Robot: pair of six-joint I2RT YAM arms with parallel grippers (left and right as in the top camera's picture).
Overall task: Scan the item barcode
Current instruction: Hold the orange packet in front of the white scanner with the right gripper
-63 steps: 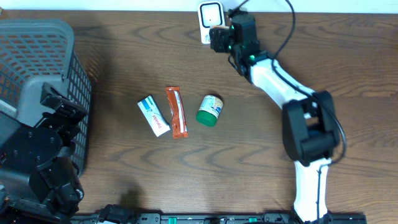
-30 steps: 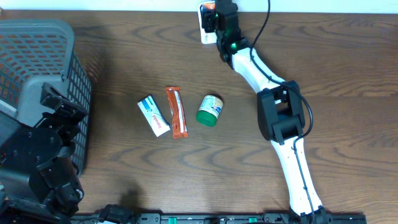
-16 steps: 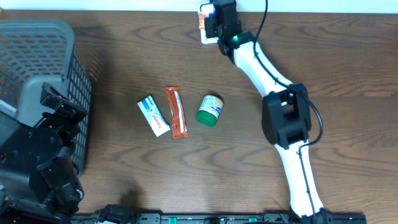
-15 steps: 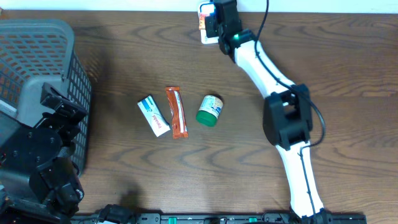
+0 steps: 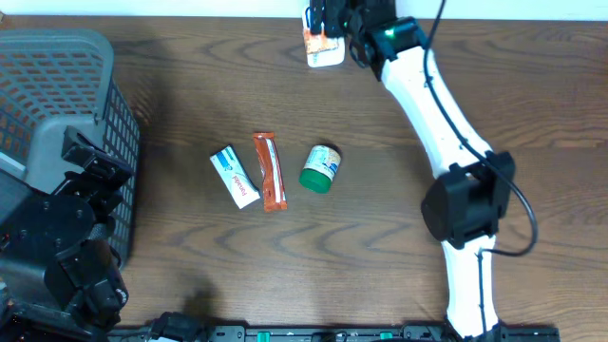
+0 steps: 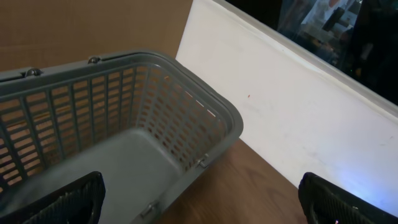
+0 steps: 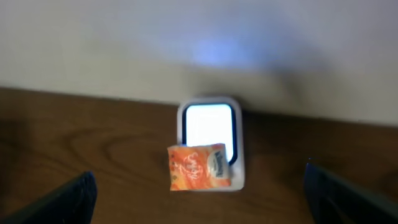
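Wooden table [image 7: 74, 143] bears orange packet [image 7: 198, 167] lying crosswise on scanner [image 7: 208, 121], left tool [image 6: 199, 199] and right tool [image 7: 199, 202] both apart

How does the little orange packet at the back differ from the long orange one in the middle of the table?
The little packet is short and squarish; the long wrapper is narrow and stretched. The little packet sits at the white scanner; the long wrapper lies on bare wood. Both are orange.
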